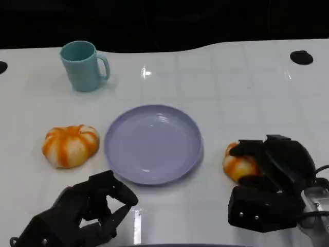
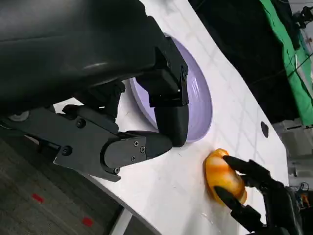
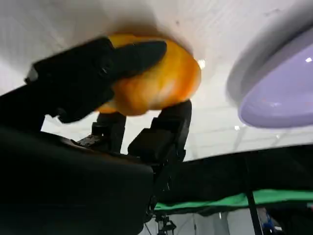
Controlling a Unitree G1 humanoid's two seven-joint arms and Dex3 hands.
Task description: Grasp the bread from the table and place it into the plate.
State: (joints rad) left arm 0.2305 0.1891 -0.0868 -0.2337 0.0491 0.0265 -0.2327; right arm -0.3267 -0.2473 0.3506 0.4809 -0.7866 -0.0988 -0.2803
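Observation:
An orange-and-white bread roll point(image 1: 237, 165) point(image 2: 220, 171) point(image 3: 161, 83) lies right of the lilac plate point(image 1: 154, 110) point(image 2: 198, 98) point(image 3: 283, 93). My right hand point(image 1: 277, 170) point(image 2: 254, 196) point(image 3: 88, 78) grips it, with one finger over it and others on its far side. The roll still touches the table. My left hand point(image 1: 87, 211) point(image 2: 122, 98) hangs near the front edge, left of the plate, fingers curled in and holding nothing.
A second, larger orange-and-white bread point(image 1: 70, 145) lies left of the plate. A teal mug point(image 1: 82, 66) stands at the back left. A black round disc point(image 1: 301, 57) sits at the far right of the white table point(image 1: 247, 92).

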